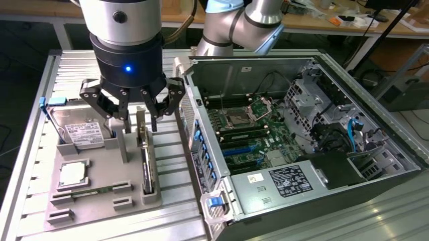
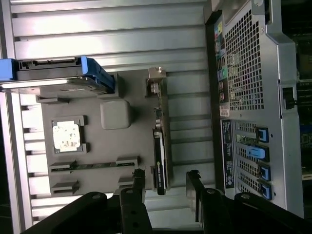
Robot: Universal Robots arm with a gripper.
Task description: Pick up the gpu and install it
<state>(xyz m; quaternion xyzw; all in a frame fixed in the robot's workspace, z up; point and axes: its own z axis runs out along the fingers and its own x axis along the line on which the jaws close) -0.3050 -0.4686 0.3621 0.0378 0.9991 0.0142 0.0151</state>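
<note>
Exterior view: pick-up step, with tool (image 1: 139,126) released astride upright graphics card (image 1: 145,160); probably calls for centred squeeze on thin edge.

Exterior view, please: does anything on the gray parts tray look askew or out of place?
Nothing stands out: the gpu stands on edge in its slot, the hard drive and processor sit in their holders.

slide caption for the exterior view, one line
open tool over the gpu standing on edge in its grey tray, beside the opened computer case
</note>
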